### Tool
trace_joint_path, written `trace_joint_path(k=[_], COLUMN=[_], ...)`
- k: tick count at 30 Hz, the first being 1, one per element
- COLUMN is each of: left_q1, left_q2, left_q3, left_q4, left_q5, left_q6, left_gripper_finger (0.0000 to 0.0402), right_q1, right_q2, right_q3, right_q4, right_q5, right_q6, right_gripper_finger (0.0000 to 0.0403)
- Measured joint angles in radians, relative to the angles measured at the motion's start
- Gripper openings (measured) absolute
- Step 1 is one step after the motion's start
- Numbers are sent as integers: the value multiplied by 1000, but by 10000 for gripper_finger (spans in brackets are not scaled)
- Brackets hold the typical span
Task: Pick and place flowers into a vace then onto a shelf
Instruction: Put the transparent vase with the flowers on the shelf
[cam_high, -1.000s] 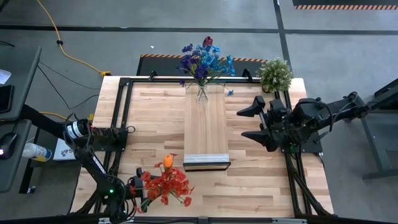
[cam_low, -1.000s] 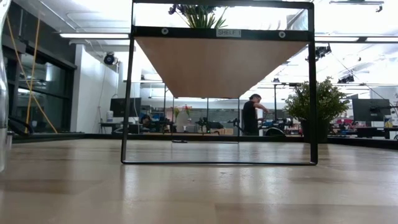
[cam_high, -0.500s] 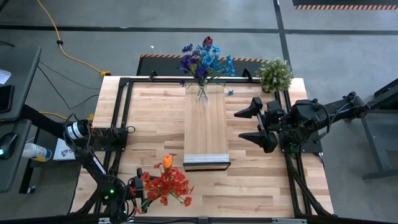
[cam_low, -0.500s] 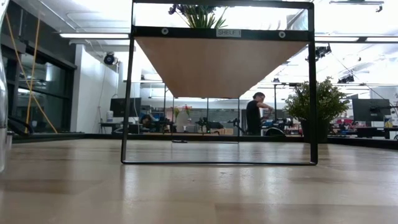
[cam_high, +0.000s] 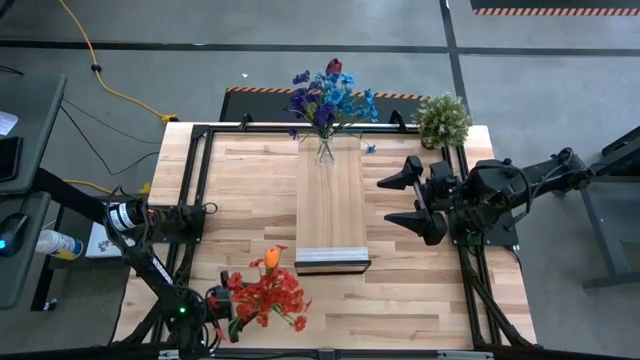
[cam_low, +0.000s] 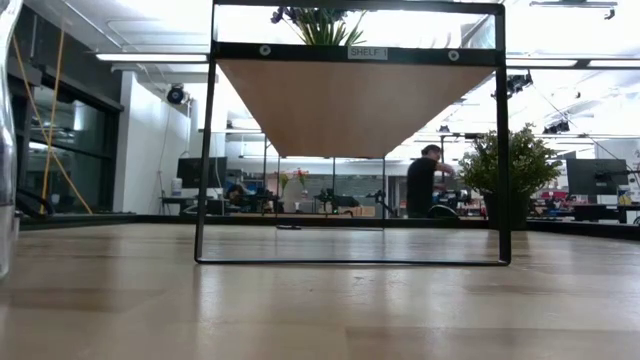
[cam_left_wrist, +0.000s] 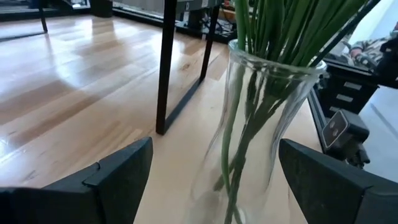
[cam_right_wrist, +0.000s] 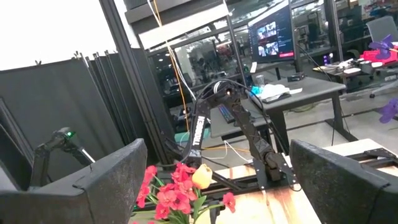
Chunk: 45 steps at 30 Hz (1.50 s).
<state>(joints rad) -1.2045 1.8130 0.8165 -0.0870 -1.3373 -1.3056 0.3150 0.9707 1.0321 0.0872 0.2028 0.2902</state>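
Near the table's near left corner, red and orange flowers (cam_high: 268, 295) stand in a clear glass vase (cam_left_wrist: 261, 118), which rests with its base on the tabletop. My left gripper (cam_high: 222, 305) is open and level. Its fingers are still short of the vase's body, which stands ahead of their tips in the left wrist view. A second vase (cam_high: 326, 150) with blue and purple flowers (cam_high: 328, 98) stands on the far end of the shelf (cam_high: 332, 205). My right gripper (cam_high: 388, 200) hangs open and raised to the right of the shelf, holding nothing.
A bushy potted plant (cam_high: 442, 118) stands at the table's far right corner. The shelf's black frame legs (cam_low: 205, 150) rise from the tabletop. Bare wood lies between the shelf and the left rail. A person (cam_low: 425, 185) moves in the room behind.
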Motion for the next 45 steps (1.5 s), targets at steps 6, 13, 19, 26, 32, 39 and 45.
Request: trace_joint_path(k=[6, 13, 19, 26, 32, 39, 45], left_q1=[0, 1, 38, 70, 87, 99, 98], left_q2=[0, 0, 0, -1, -1, -1, -1], left_q3=[0, 0, 0, 0, 0, 0, 0], left_q4=[62, 116, 133, 171, 170, 171, 174], left_q5=[0, 0, 24, 46, 47, 48, 59], left_q6=[59, 132, 163, 235, 236, 239, 236], left_gripper_finger=[381, 381, 381, 381, 381, 381, 381], right_q1=[0, 0, 0, 0, 0, 0, 0], right_q2=[0, 6, 36, 65, 65, 65, 65], right_q3=[0, 0, 0, 0, 0, 0, 0], right_q4=[0, 0, 11, 37, 45, 52, 52], right_q5=[16, 31, 26, -2, -11, -11, -11], right_q6=[-2, -2, -2, 20, 18, 21, 22], right_gripper_finger=[381, 381, 381, 381, 381, 381, 381])
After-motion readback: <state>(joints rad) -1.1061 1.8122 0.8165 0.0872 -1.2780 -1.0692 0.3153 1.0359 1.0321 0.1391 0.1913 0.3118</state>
